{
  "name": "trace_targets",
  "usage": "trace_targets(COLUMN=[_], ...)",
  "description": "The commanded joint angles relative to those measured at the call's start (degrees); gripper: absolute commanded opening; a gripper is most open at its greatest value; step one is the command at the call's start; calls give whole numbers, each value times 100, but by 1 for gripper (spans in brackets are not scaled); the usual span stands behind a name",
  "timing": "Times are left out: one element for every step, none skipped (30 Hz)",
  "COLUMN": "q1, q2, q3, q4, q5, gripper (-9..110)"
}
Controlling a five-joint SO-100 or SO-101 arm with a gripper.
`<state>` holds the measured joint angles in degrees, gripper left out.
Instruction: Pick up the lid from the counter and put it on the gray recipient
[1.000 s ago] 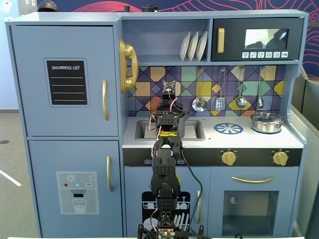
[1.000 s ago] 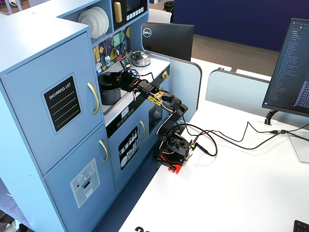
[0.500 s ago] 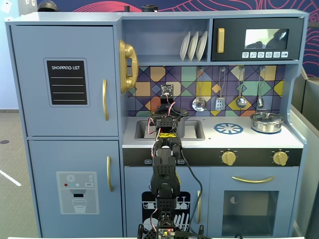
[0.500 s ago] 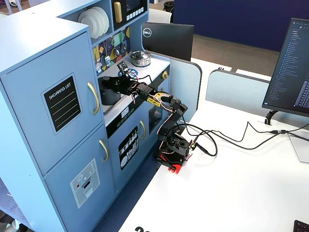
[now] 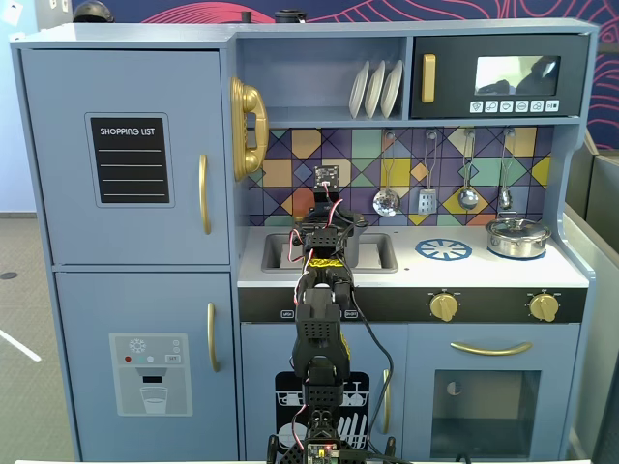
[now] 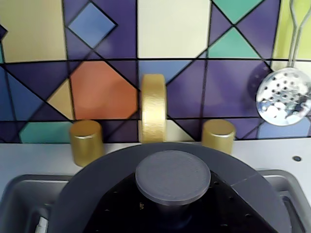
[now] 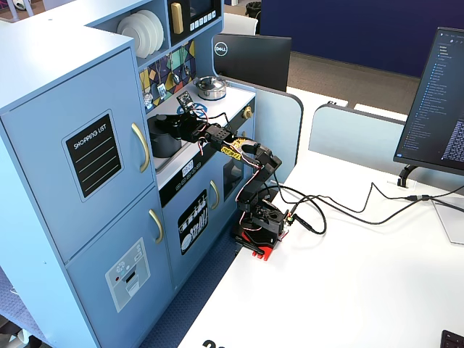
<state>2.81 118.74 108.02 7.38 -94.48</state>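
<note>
The matte dark-gray lid fills the bottom of the wrist view, its round knob in the centre. My gripper is shut on the stem under that knob, black jaws on both sides. In a fixed view from the side, the lid lies level on top of the gray recipient, which stands in the sink recess of the white counter. The gripper reaches over it from the right. From the front, the arm hides most of the recipient; the gripper is over the sink.
A gold faucet and two gold taps stand just behind the lid. A skimmer hangs on the tiled wall. A shiny silver lidded pot sits at the counter's right, beside the printed blue burner. Sink walls surround the recipient.
The gripper has come down a little over the sink with the lid, between one second ago and half a second ago. Since then it has barely moved.
</note>
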Motion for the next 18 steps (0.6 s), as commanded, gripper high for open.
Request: trace_targets(q1=[114,114,114,105,88,88,97,114,141,149,141,141,132,123,105,97,62,35], q2=[97,97,105,123,132,141,149,158,185,202,229,255,299,334,387,448,536,642], q3=[-97,-97,-97,-97,-97,-97,-97,-97,-97,-97,-97,-97,-97,-114,-132,-149,-167,-193], q4=[-193,-185,-185,-185,-176,-158,-132,-132,-97,-88,-97,-97,-97,-97,-97,-88,-79,-35], q5=[-123,-132,-123,-88,-88,-123,-176,-176,-176,-185,-158,-132,-132,-132,-158,-193,-220,-264], gripper=[0,0,0,0,0,4,13,19,24,27,30,32,33,34,34,35,34,34])
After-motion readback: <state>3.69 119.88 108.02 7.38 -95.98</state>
